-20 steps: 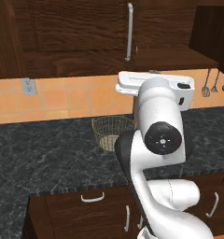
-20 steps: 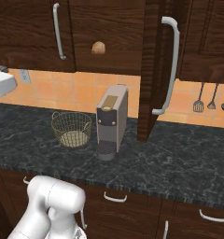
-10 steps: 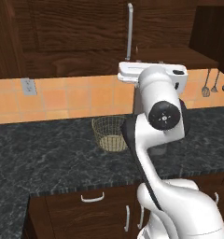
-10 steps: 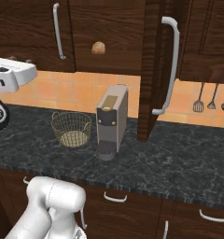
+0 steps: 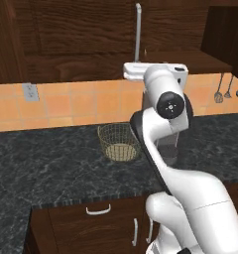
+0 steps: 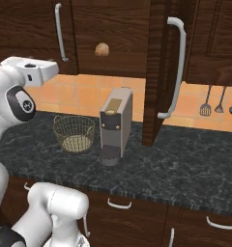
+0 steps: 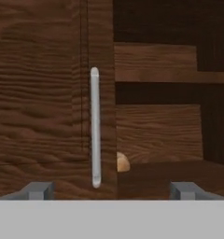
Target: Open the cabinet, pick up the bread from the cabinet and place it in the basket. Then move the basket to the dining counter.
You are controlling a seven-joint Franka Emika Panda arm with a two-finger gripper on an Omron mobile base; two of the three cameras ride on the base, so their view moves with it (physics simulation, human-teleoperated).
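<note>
Inside dark wood cabinet [image 7: 156,140], rounded golden bread [image 7: 122,163], tan mesh basket [image 6: 73,133] below, hand [image 7: 111,190] spread

even soft rendered light, dim cabinet interior, faint shadows, slightly blurry textures

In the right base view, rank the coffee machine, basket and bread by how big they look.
1. Coffee machine, largest.
2. Basket, shorter but about as wide.
3. Bread, far the smallest; it sits farther back in the cabinet, which shrinks it somewhat.
</note>
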